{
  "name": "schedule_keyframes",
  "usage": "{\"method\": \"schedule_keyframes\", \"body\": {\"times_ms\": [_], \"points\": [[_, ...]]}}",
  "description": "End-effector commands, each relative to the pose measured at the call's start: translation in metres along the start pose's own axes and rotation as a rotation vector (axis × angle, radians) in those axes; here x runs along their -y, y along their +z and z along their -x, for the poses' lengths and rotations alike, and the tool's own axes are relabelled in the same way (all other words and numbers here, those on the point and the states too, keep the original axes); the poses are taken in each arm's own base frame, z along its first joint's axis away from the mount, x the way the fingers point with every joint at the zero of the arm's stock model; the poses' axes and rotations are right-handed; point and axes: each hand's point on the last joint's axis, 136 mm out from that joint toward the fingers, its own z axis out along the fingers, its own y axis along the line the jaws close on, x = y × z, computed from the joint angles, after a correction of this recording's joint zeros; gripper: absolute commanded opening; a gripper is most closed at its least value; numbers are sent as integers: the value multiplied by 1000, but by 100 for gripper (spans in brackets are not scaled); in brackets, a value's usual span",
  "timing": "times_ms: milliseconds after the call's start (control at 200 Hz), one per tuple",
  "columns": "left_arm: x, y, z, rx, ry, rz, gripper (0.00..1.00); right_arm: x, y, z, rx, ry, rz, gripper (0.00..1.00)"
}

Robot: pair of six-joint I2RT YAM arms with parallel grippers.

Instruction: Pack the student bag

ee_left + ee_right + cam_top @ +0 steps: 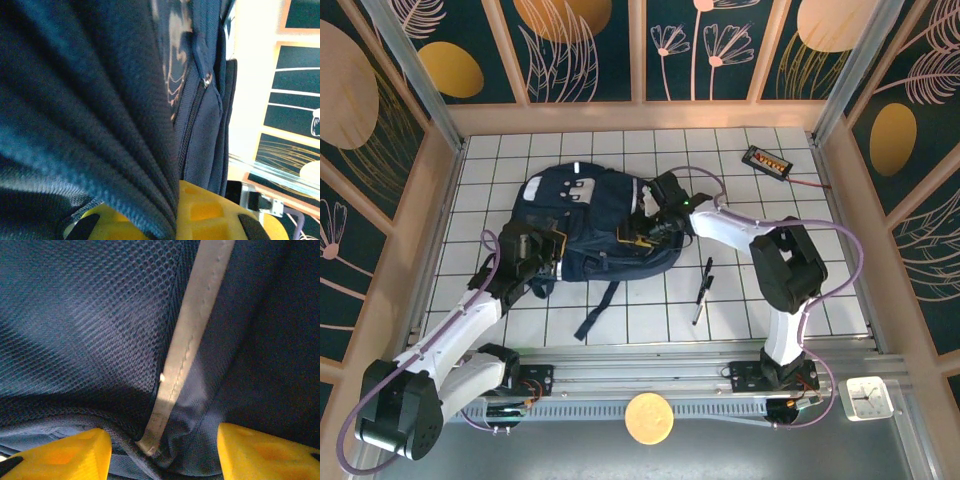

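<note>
**Inspector:** Where did the large navy-blue fabric student bag [595, 215] lie?

**Examiner:** Flat on the white gridded table [620, 150], mid-surface, its straps trailing toward the arm bases. Both arms reached to it from opposite sides.

**Inspector:** State of the left gripper [542, 250]?

**Examiner:** At the bag's near-left edge, with the arm stretched low and diagonally from its base. The wrist view showed the yellow fingers [205, 212] pressed together on a gathered fold of the bag's cloth. The bag's zip line [192, 115] ran upward just beside that fold.

**Inspector:** And the right gripper [642, 232]?

**Examiner:** At the bag's right flank, elbow bent high, forearm pointing into the bag. Its yellow fingers [60, 452] stood spread, nothing pinched. Dark blue mesh lining [90, 315] and a pale grey trim strip [192, 325] lay between and beyond them.

**Inspector:** Which step was in hand?

**Examiner:** In my judgement, opening or holding open the bag: the left side anchored the cloth while the right sought purchase. No item had visibly been loaded.

**Inspector:** What does the next move call for?

**Examiner:** Probably closing the right fingers on the trim edge and drawing it away from the left grip. That would widen the mouth before the slender black-and-white pen, lying just right of the bag, is fetched.
</note>
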Motion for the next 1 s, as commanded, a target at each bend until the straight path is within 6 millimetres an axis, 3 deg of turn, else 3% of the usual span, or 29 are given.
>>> {"method": "schedule_keyframes", "body": {"times_ms": [0,120,215,310,470,641,996], "points": [[37,-9,-19,-93,23,-130,0,6,-47,35,207,-50,-216,64],[50,-8,-22,-105,32,-151,0,-24,-59,-12,182,-94,-274,72],[57,-6,-23,-111,45,-159,0,-33,-53,-49,138,-81,-270,74],[59,-6,-24,-117,51,-160,0,-41,-40,-67,106,-78,-230,74],[58,-7,-25,-119,51,-158,0,-58,-19,-74,54,-51,-121,74],[57,-10,-25,-119,52,-157,0,-58,-1,-80,12,-11,-77,73],[55,-11,-26,-121,51,-156,0,-62,11,-76,27,-1,-123,63]]}}
